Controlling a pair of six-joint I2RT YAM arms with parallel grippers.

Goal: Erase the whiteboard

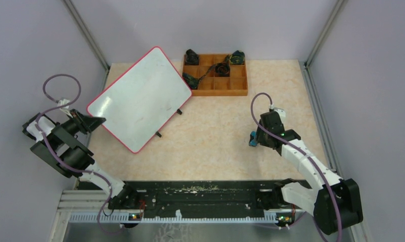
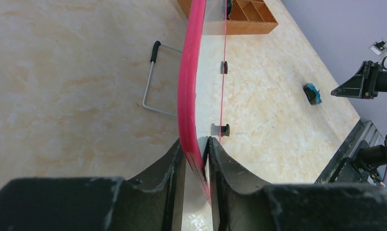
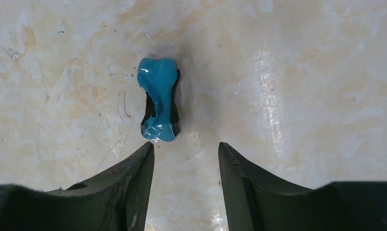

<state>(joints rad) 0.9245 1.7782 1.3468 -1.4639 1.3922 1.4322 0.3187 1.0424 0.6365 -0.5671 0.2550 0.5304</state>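
Whiteboard (image 1: 140, 98) rim pinched in left hand (image 2: 195, 145), right hand (image 3: 185, 147) spread near blue eraser (image 3: 159, 96), tray (image 1: 215, 93) contents indistinct.

The left arm folds out to its own left, and the left gripper (image 2: 196, 147) lies level, its two fingers pinched tight on the rim of the whiteboard (image 1: 140, 101). The right arm stretches forward, and the right gripper (image 3: 186, 149) points down at a slant with its jaws spread apart.

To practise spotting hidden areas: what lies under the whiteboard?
Beneath the whiteboard, held by the left gripper, a wire stand and table show; from above the board hides them.
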